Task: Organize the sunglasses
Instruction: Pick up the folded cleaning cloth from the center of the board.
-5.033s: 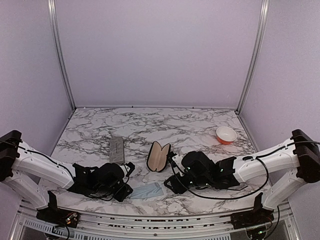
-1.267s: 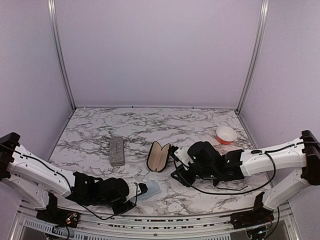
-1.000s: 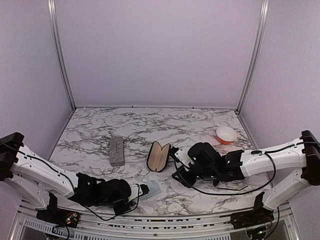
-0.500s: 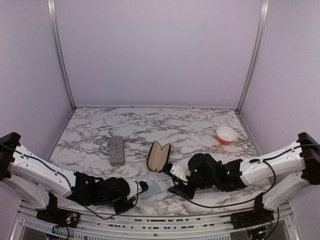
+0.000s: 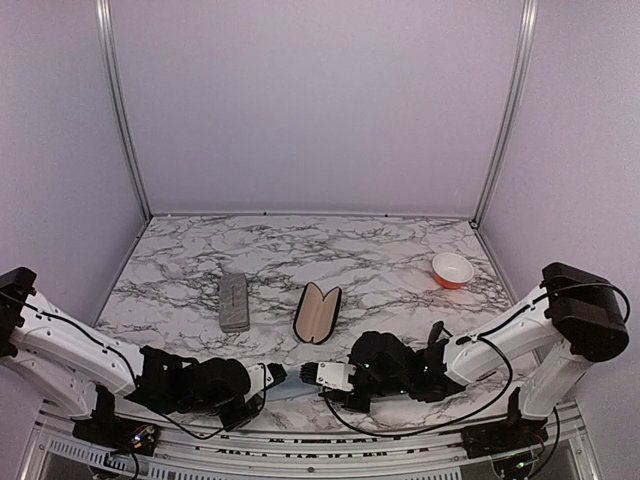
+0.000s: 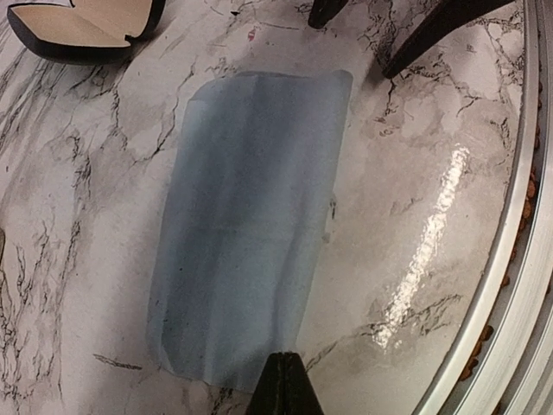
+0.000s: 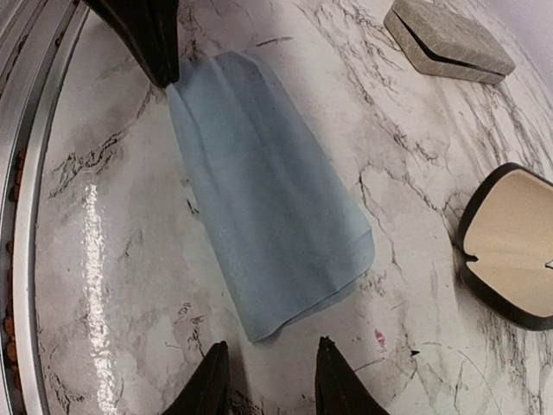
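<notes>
The sunglasses are partly hidden by my right arm. A blue cloth lies flat on the marble near the front edge, and it is also in the right wrist view. My left gripper is shut, its tips pinched together on the cloth's near edge. From the opposite side, my right gripper stands open, its two fingers straddling the cloth's other corner without touching it. From above, both grippers meet low over the cloth.
An open black oval case with a tan lining lies behind the cloth. A shut grey case is to its left. A small orange-and-white bowl sits at the back right. The metal front rail runs close by.
My right arm has swung from beside the black case toward the front and left, up to the cloth. My left gripper has closed on the cloth's edge.
</notes>
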Available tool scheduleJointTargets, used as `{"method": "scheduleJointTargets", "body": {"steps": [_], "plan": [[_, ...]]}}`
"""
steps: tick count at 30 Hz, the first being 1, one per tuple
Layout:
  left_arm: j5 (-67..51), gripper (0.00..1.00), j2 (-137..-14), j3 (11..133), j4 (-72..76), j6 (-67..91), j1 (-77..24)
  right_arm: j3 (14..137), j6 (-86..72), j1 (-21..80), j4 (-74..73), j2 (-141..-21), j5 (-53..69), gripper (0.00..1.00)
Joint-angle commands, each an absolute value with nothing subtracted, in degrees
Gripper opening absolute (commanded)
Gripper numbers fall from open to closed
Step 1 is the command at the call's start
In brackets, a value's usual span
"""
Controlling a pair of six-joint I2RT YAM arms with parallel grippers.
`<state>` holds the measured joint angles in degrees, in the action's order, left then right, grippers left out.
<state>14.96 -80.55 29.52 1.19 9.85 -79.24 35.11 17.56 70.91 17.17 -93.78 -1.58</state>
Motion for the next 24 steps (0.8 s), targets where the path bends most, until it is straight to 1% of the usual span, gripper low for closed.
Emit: {"method": "scheduleJointTargets", "body": {"steps": [1, 6, 12, 15, 20, 22, 24], "plan": [[14.5, 0.00, -80.0, 28.3, 2.5, 11.1, -79.5, 36.9, 20.3, 71.0, 21.4, -95.1, -2.3, 0.31], [14.3, 0.00, -79.7, 28.0, 2.9, 11.3, -79.5, 36.4, 20.4, 71.0, 21.6, -95.1, -0.4, 0.30], [14.6, 0.00, -79.8, 28.1, 3.2, 11.1, -79.5, 37.7, 20.6, 71.1, 20.3, -97.9, 1.4, 0.30], [14.6, 0.00, -79.8, 28.1, 3.2, 11.1, -79.5, 38.5, 20.6, 71.2, 19.9, -99.1, 1.9, 0.28], [14.7, 0.00, -79.8, 28.1, 2.9, 11.3, -79.5, 39.6, 21.1, 71.3, 19.1, -100.8, 1.9, 0.20], [14.7, 0.00, -79.8, 28.1, 2.9, 11.4, -79.5, 39.9, 21.5, 71.3, 18.3, -101.3, 1.7, 0.12], [14.8, 0.00, -79.7, 28.2, 2.8, 11.4, -79.5, 39.9, 21.8, 71.3, 17.7, -101.7, 1.4, 0.06]]}}
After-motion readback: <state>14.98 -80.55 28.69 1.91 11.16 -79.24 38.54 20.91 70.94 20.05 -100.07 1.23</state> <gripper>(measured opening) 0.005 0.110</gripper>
